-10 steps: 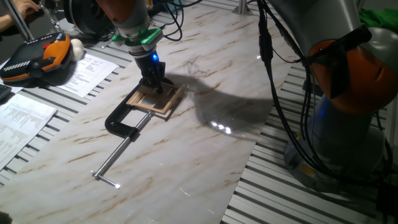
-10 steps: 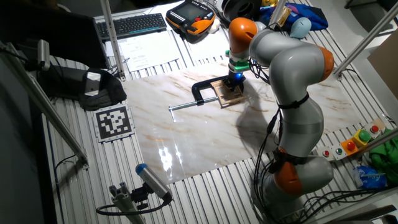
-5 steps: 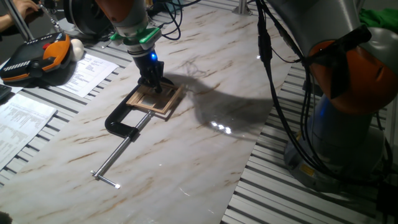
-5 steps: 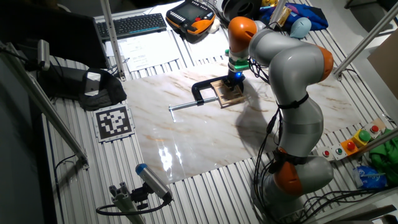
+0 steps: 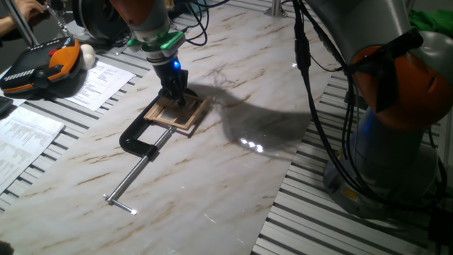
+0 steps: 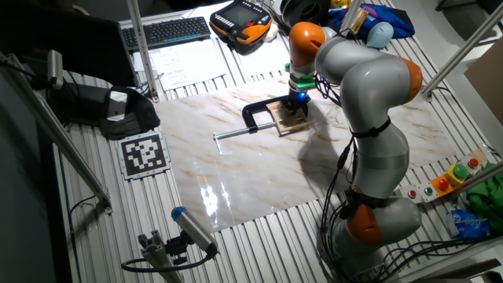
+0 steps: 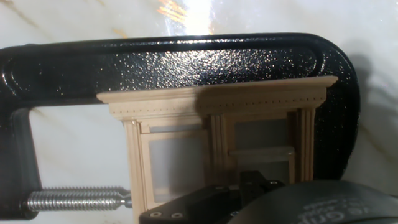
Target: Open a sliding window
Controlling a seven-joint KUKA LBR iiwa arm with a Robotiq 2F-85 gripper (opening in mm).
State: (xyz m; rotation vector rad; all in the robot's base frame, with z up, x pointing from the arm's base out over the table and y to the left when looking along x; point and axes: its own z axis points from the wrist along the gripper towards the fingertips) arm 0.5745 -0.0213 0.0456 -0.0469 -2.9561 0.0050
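The sliding window rests on top of the C-clamp, whose screw rod runs away from the frame toward the table's near edge in one fixed view. The gripper stands on the window from above. Behind and left of the clamp lie 2 paper sheets and a handheld controller. In the other fixed view, a marker tag sits left of the clamp, a keyboard behind.

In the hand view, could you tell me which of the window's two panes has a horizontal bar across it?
The right-hand pane of the sliding window; the left-hand pane shows none.
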